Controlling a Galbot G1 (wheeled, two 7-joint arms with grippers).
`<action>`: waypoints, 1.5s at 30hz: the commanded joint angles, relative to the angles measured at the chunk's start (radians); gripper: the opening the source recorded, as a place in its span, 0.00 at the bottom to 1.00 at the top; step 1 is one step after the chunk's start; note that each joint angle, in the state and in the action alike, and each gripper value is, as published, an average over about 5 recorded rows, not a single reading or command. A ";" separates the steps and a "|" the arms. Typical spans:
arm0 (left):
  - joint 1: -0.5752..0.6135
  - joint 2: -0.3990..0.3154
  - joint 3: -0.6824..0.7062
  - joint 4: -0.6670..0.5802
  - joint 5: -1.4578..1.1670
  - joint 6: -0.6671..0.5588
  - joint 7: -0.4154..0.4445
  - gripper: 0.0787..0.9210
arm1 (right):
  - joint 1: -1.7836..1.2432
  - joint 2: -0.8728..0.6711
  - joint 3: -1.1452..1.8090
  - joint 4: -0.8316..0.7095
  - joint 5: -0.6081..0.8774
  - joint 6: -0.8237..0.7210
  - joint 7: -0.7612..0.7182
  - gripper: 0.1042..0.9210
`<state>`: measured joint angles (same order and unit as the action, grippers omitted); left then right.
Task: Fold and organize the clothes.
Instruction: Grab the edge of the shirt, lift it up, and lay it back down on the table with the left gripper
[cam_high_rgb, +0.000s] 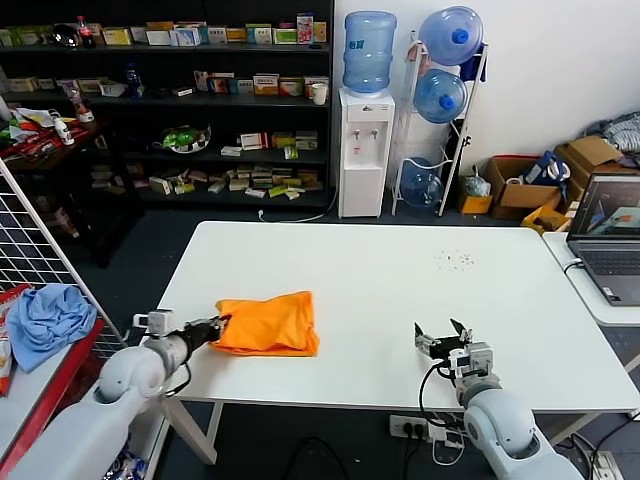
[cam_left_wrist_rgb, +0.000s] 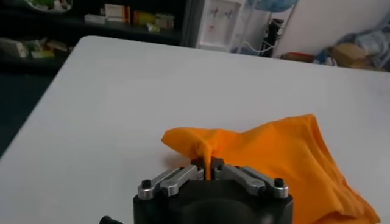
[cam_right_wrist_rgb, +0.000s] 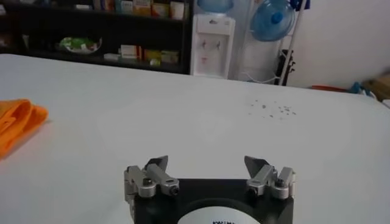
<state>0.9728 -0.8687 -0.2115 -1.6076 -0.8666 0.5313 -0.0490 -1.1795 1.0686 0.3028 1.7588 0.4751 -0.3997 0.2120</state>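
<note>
T-shirt (cam_high_rgb: 268, 323) folded near table's (cam_high_rgb: 400, 290) front-left edge | my left gripper (cam_left_wrist_rgb: 209, 169) pinching its corner | soft, light, limp: I'd grip hems | right gripper (cam_right_wrist_rgb: 208, 166) spread, idle front-right

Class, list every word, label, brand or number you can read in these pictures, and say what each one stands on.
None can be read.
Boxes on the shelves: printing too small.
Right hand: dark lettering on the white part of its base, cut off by the picture's edge.
Orange T-shirt: no lettering showing.
Laptop screen: blurred.
</note>
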 joint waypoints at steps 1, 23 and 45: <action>0.052 0.238 -0.065 0.014 0.180 0.007 -0.030 0.07 | -0.001 0.017 -0.014 -0.001 -0.023 0.008 -0.004 0.88; -0.086 0.491 -0.072 0.109 0.439 -0.100 0.005 0.07 | 0.005 0.020 -0.015 0.015 -0.009 0.009 -0.004 0.88; 0.026 0.234 0.029 -0.198 0.362 -0.132 -0.045 0.07 | -0.047 0.037 0.016 0.018 -0.043 0.016 -0.003 0.88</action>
<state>0.9634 -0.5621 -0.2149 -1.6663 -0.4945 0.4418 -0.0917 -1.2139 1.1037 0.3094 1.7746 0.4371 -0.3847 0.2085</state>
